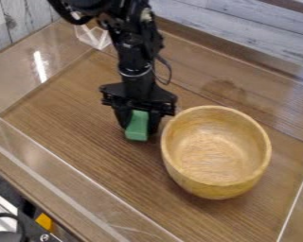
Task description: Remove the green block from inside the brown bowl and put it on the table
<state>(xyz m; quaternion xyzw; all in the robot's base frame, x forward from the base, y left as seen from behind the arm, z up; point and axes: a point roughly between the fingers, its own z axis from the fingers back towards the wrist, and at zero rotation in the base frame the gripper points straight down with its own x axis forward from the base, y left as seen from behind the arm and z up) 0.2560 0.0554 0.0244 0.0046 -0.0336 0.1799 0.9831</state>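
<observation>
A brown wood-grain counter (pixel 65 113) is seen, bordered by low clear acrylic walls (pixel 65 180), with pale planked boards behind it. A round light-brown wooden bowl (pixel 216 151) is set on the counter toward the right; nothing is seen inside it. One black robot arm (pixel 132 43) is lowered from the top of the view, its hand (pixel 139 128) pointed straight down just left of the bowl. The jaws are narrowed onto a green block (pixel 139 125), which is gripped upright between them, its upper part hidden by the fingers (pixel 121 115). The block is held outside the bowl, near the rim, with its lower end close above or at the counter; contact with the surface cannot be told. Hand and bowl are not seen touching.
</observation>
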